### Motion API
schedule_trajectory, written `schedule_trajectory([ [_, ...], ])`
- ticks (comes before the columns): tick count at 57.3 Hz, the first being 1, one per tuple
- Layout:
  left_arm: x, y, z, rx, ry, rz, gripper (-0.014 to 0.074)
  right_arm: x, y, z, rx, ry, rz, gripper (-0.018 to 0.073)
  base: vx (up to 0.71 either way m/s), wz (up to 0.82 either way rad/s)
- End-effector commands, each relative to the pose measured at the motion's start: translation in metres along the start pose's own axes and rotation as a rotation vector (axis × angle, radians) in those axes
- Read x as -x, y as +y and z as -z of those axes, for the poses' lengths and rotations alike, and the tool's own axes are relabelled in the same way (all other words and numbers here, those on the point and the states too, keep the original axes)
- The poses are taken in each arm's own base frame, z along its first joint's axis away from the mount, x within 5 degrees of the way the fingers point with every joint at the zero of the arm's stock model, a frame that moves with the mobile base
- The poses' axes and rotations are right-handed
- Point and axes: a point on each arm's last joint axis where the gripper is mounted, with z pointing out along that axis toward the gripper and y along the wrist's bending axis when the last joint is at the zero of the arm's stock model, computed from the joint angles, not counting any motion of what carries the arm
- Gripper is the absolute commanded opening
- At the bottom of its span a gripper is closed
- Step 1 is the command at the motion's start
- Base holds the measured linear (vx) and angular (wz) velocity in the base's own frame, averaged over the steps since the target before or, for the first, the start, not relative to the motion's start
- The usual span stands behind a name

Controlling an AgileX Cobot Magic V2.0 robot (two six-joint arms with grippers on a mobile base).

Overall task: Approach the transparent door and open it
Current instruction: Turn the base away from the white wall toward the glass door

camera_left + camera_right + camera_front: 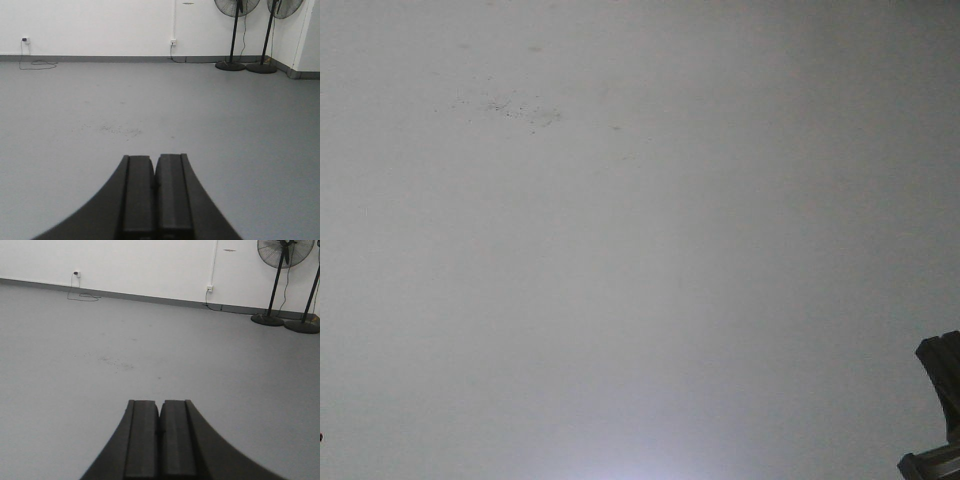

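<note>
Exterior front-facing view: nothing but bare grey floor (620, 260), a faint speckled patch (510, 108) toward its upper left corner, a dark piece of the rig (942, 395) cutting in at the lower right corner. No transparent door anywhere in it.

Left wrist view: left pincer (155, 162) pressed together along its seam, nothing caught in it. Ahead, open floor up to a white wall (100, 25) along the far edge, a socket (173, 42) on it, a loose cable (37, 63) at the far left edge, two standing fans (235, 35) in the far right corner.

Right wrist view: right pincer (160, 407) likewise closed tight and empty, aimed over the same floor toward the same wall and fans.

Transparent door: out of sight in all three views, so impossible to place against either pincer. Certainly not ahead of them; probably off to one side or behind the base. Driving and turning needed first, by the look of it.

Handling, as a guess from the task alone: likely heavy and stiff, smooth and slippery on the pane, breakable under a hard knock. Best taken by a handle or frame edge, never the clear pane, with the pincer spread beforehand and a steady pull or push rather than a jerk.
</note>
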Motion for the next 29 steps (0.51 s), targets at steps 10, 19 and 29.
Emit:
schedule_trajectory([
  [10, -0.0005, 0.0010, -0.0005, 0.008, -0.067, 0.006, 0.0000, 0.0035, -0.0005, 0.0004, -0.010, -0.082, 0.003, -0.0001, 0.00, 0.00],
  [19, -0.0005, 0.0010, -0.0005, 0.008, -0.067, 0.006, 0.0000, 0.0035, -0.0005, 0.0004, -0.010, -0.082, 0.003, -0.0001, 0.00, 0.00],
  [29, -0.0005, 0.0010, -0.0005, 0.008, -0.067, 0.006, 0.0000, 0.0035, -0.0005, 0.0004, -0.010, -0.082, 0.003, -0.0001, 0.00, 0.02],
])
